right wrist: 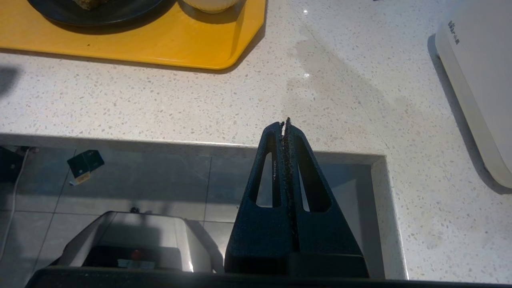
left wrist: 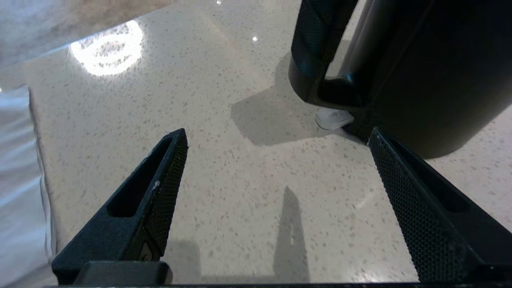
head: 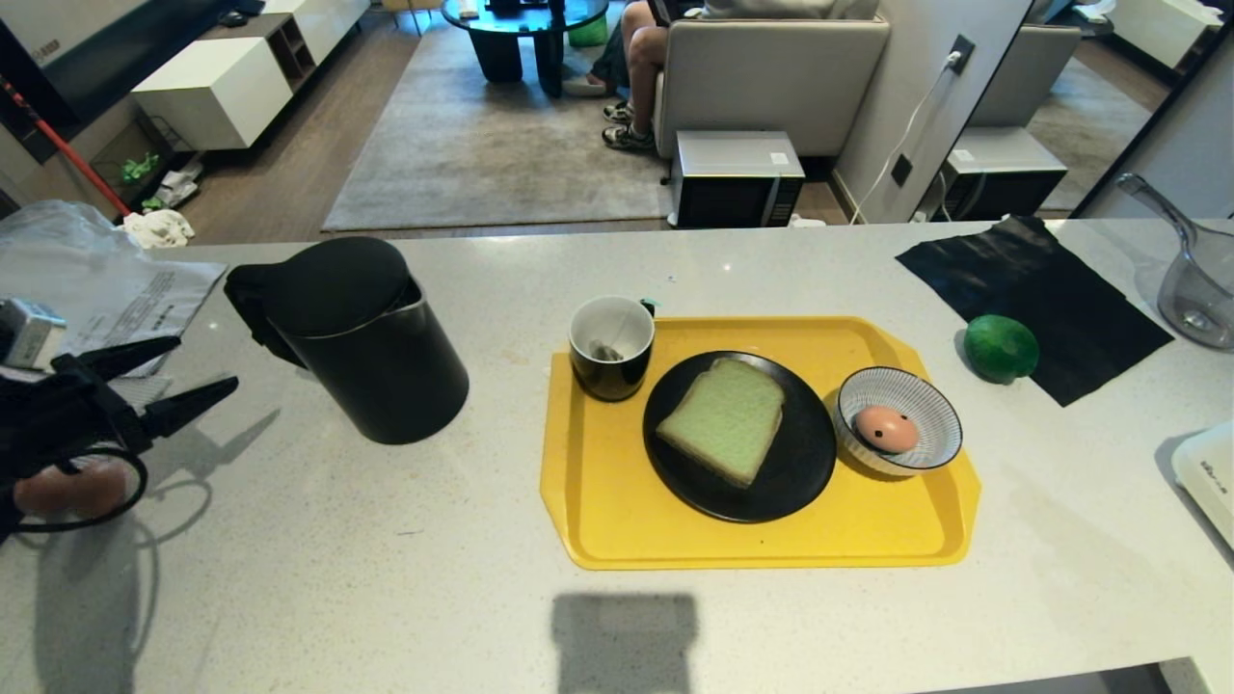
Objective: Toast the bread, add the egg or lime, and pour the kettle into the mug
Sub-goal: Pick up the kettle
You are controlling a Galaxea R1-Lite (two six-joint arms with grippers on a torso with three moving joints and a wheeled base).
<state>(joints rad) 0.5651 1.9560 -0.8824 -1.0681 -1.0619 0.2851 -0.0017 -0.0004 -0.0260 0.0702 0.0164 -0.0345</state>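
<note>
Black kettle (head: 362, 337) stands on the worktop (head: 289, 540) at 9 o'clock from the yellow tray (head: 771, 540). Left claw (head: 207, 366) gapes wide and empty beside its handle, right claw (right wrist: 286, 122) pinched shut on nothing.

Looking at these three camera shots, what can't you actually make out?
- Kettle contents: head view, lid shut; left wrist view cuts off all but handle and lower body.
- Mug liquid level: head view, too small; only a teabag shows.
- Brown eggs: head view, mostly behind the open left gripper.
- White appliance: cut by the edge in right wrist view, beyond the shut right gripper.
- Seated person: head view, top edge cuts off all but legs.
</note>
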